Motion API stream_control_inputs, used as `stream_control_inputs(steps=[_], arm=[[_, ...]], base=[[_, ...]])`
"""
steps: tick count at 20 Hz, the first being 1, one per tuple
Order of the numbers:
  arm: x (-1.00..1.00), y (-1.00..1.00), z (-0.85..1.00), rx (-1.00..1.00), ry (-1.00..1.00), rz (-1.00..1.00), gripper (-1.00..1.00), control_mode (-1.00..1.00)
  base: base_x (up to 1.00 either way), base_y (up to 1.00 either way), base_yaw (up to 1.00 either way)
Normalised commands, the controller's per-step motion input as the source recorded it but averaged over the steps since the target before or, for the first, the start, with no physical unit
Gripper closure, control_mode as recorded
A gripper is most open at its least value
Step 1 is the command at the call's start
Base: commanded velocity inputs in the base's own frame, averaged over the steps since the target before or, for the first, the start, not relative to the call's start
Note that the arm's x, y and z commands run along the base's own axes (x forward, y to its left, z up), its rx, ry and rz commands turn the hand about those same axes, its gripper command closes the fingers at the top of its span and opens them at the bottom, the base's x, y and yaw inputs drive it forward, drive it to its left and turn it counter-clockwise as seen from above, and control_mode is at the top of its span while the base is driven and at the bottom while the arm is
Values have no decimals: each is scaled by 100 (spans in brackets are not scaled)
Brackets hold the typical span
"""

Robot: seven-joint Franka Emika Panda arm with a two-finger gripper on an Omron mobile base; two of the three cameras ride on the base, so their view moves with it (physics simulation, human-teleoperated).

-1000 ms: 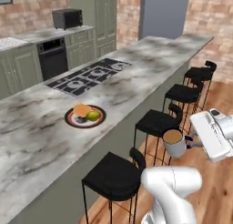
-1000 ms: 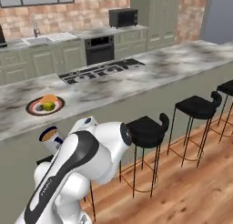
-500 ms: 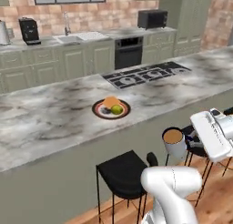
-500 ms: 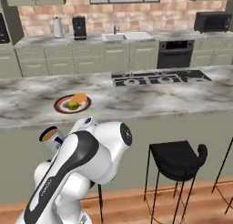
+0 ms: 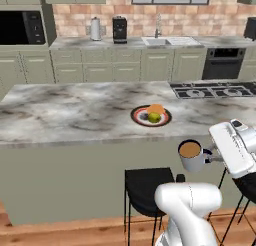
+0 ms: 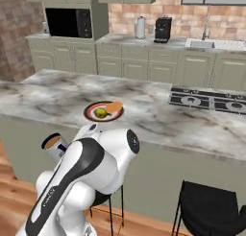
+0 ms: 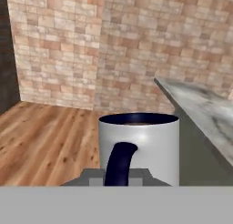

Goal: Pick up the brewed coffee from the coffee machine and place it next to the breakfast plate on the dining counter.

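Gripper (image 5: 214, 158) clamped tight on brewed coffee (image 5: 192, 156) handle, mug upright below dining counter (image 5: 75, 115) edge, short of breakfast plate (image 5: 150, 115), presumably level to avoid spilling.

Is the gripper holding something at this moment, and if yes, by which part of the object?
Yes. The gripper holds the brewed coffee, a mug, by its dark blue handle, upright in the air in front of the dining counter.
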Motion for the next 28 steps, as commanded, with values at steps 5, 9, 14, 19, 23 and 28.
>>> stream_control_inputs(steps=[5, 9, 14, 19, 23, 28], arm=[[23, -26, -2, 5, -7, 16, 100, -100], [36, -70, 0, 6, -11, 14, 100, -100], [74, -48, 0, 0, 0, -1, 100, -100], [80, -59, 0, 3, -6, -17, 100, -100], [78, -38, 0, 7, -7, -29, 100, -100], [78, -17, 0, 5, -1, -37, 100, -100]], base=[[57, -27, 38], [0, 0, 0], [0, 0, 0], [0, 0, 0], [0, 0, 0], [0, 0, 0]])
